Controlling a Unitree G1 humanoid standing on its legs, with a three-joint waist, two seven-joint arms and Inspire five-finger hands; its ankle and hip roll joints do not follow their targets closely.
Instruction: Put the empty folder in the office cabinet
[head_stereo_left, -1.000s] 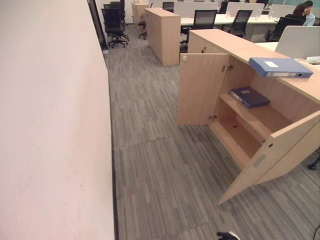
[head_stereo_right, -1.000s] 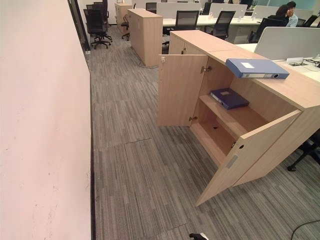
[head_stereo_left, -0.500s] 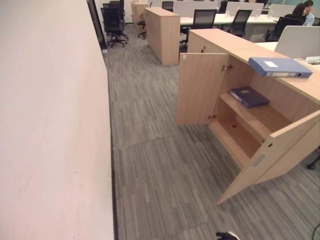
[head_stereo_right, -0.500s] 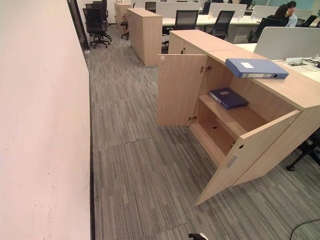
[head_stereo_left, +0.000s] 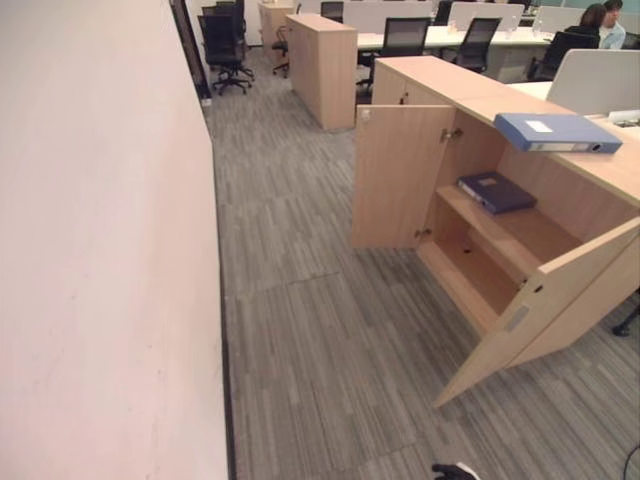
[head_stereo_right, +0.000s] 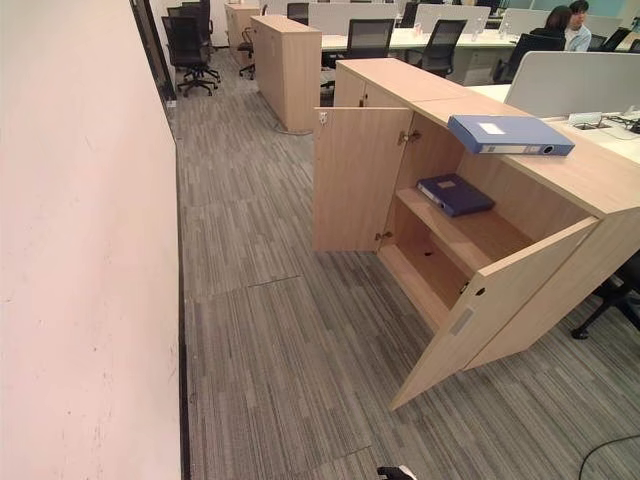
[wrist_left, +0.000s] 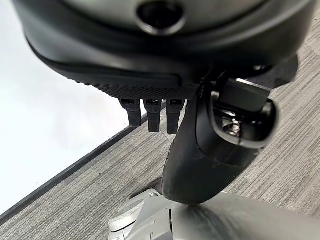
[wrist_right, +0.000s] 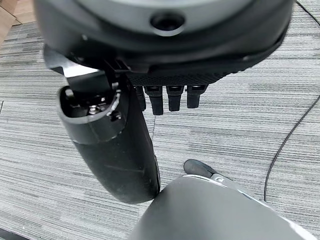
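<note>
Beside the robot, the left hand and right hand hang relaxed, holding nothing. Beyond, the light wooden cabinet stands open, about as far away as before; the blue lever-arch folder lies on top, not yet grasped.

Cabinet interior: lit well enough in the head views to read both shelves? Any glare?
Left eye view: cabinet evenly lit, dark folder on the upper shelf plain; lower compartment shaded yet readable. Right eye view: no glare on the blue folder on top.
</note>
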